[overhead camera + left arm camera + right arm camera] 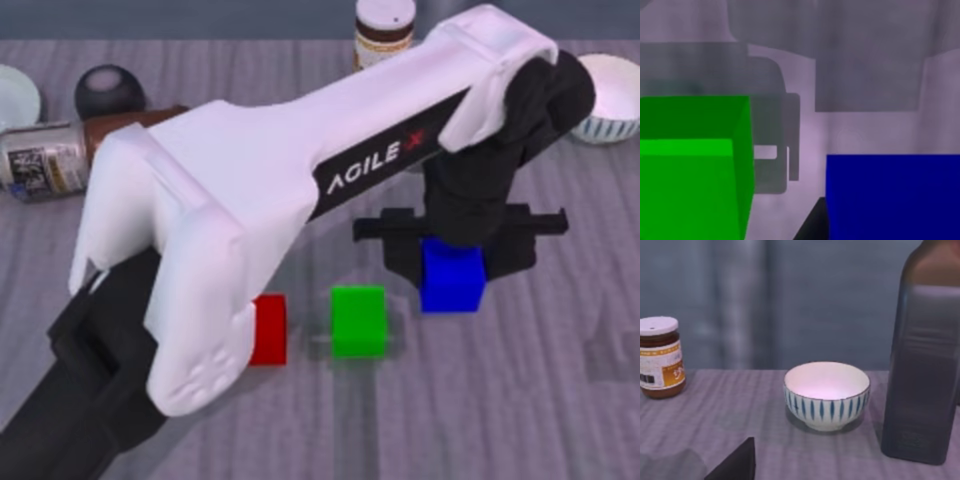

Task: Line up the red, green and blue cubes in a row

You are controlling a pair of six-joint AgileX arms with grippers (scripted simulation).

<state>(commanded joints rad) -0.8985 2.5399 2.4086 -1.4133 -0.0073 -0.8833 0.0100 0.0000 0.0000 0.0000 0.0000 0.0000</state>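
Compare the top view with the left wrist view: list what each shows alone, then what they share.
Only the top view: the red cube, the left arm's end effector over the blue cube, a jar, a striped bowl and a lying brown bottle. Only the left wrist view: the shadow cast on the table between the cubes. Both: the green cube, the blue cube and the table.

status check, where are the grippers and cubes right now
Left gripper over the blue cube, fingers either side. Red cube and green cube side by side; blue sits slightly off their line. Right arm out of view.
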